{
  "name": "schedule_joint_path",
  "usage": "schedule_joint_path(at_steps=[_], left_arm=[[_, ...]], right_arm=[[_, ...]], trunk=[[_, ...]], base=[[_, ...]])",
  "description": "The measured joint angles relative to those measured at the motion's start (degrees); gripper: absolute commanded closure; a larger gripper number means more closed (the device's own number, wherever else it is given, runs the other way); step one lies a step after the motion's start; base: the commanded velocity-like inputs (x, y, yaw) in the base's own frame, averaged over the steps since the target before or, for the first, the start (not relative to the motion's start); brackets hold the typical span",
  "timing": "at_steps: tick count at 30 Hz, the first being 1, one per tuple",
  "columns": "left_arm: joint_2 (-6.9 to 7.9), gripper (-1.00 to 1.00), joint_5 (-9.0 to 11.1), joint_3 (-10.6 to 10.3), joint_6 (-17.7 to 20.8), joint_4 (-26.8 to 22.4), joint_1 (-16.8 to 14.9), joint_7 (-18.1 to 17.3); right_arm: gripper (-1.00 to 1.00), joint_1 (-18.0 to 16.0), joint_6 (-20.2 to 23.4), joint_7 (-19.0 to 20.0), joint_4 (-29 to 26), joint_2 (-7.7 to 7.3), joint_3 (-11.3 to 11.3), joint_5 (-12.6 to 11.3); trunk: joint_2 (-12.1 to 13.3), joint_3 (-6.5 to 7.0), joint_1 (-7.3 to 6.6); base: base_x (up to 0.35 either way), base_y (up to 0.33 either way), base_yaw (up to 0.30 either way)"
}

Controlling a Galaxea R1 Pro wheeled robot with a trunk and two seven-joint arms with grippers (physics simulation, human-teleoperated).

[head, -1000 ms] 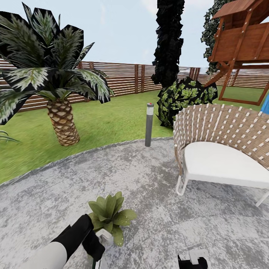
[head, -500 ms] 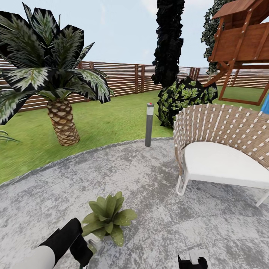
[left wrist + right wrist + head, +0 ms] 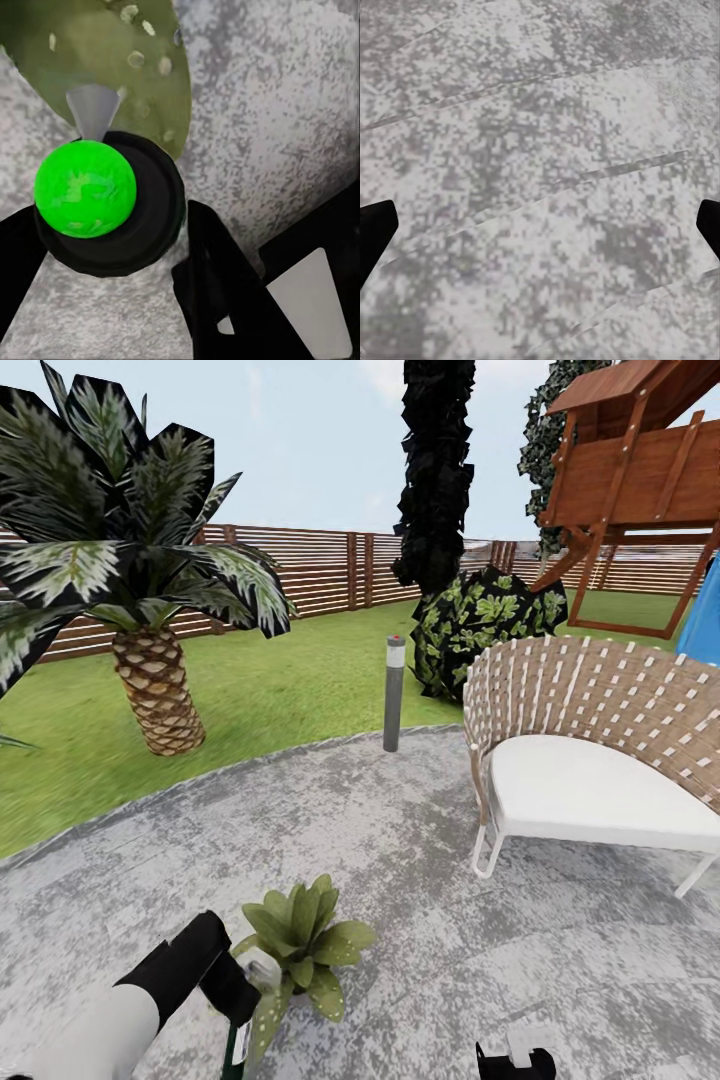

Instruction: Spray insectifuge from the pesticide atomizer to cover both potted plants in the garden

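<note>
While my left arm reaches low over the patio (image 3: 420, 880), its claw (image 3: 240, 1015) pinches the atomizer (image 3: 255, 985). I see the pale head beside the claw and the dark green stem dropping below it. From the left wrist, black fingers (image 3: 217, 292) flank a black round body capped by a bright green ball (image 3: 85, 188), with a grey cone nozzle (image 3: 93, 111) pointing at a leaf (image 3: 97, 60).

A potted plant (image 3: 305, 940) stands just past the claw, its near leaves touching or overlapping the atomizer head; I cannot tell which. Its pot is hidden behind leaves and sprayer.

My right claw (image 3: 515, 1060) sits low, well apart from the plant. From the right wrist, its two dark fingertips (image 3: 375, 236) lie spread wide with bare patio stone (image 3: 540, 180) between them, gripping nothing.

Beyond the left claw stand a palm (image 3: 150, 610) on the lawn (image 3: 300, 670), a bollard light (image 3: 394, 695) at the patio edge, and a slat fence (image 3: 320, 570). Farther off to the claw's right sit a woven chair (image 3: 590, 750), a leafy shrub (image 3: 485, 625) and a wooden play tower (image 3: 640, 470).
</note>
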Motion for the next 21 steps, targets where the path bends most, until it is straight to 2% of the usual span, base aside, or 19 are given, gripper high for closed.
schedule_joint_path(at_steps=[1, 3, 5, 7, 11, 14, 18, 21], left_arm=[[0.0, 1.0, 0.0, 0.0, 0.1, -0.1, -0.8, -0.8], [0.3, 1.0, -0.3, -0.2, 1.5, -0.2, -2.1, -4.4], [0.62, 1.0, -0.7, -0.8, 2.4, -0.3, -2.3, -5.3], [0.95, 1.0, -1.9, -2.0, 2.8, 0.0, -2.0, -5.7], [1.39, 1.0, -4.2, -2.4, 2.4, 0.6, -1.6, -5.9], [1.84, 1.0, -4.6, -2.6, 2.2, 1.0, -1.3, -6.0], [1.05, 1.0, -4.5, -2.3, 2.1, 1.2, -1.2, -6.0], [-0.27, 1.0, -4.4, -2.2, 2.2, 1.2, -1.2, -6.0]], right_arm=[[-1.0, 0.0, 0.0, 0.0, 0.0, 0.0, 0.0, 0.0], [-1.0, 0.0, 0.0, 0.0, 0.0, 0.0, 0.0, 0.0], [-1.0, 0.0, 0.0, 0.0, 0.0, 0.0, 0.0, 0.0], [-1.0, 0.0, 0.0, 0.1, 0.0, 0.0, 0.0, 0.0], [-1.0, 0.0, 0.0, 0.1, 0.0, -0.07, 0.0, 0.0], [-1.0, 0.0, 0.0, 0.1, 0.0, -0.13, 0.0, 0.0], [-1.0, 0.0, 0.0, 0.1, 0.0, -0.17, 0.0, 0.0], [-1.0, 0.0, 0.0, 0.1, 0.0, -0.17, 0.0, 0.0]], trunk=[[0.0, -0.01, 0.0], [0.0, -0.01, 0.0], [0.0, -0.01, 0.0], [0.0, -0.01, 0.0], [0.0, -0.01, 0.0], [0.0, -0.01, 0.0], [0.0, -0.01, 0.0], [0.0, -0.01, 0.0]], base=[[0.0, 0.0, 0.0], [0.0, 0.0, 0.0], [0.0, 0.0, 0.0], [0.0, 0.0, 0.0], [0.0, 0.0, 0.0], [0.0, 0.0, 0.0], [0.0, 0.0, 0.0], [0.0, 0.0, 0.0]])
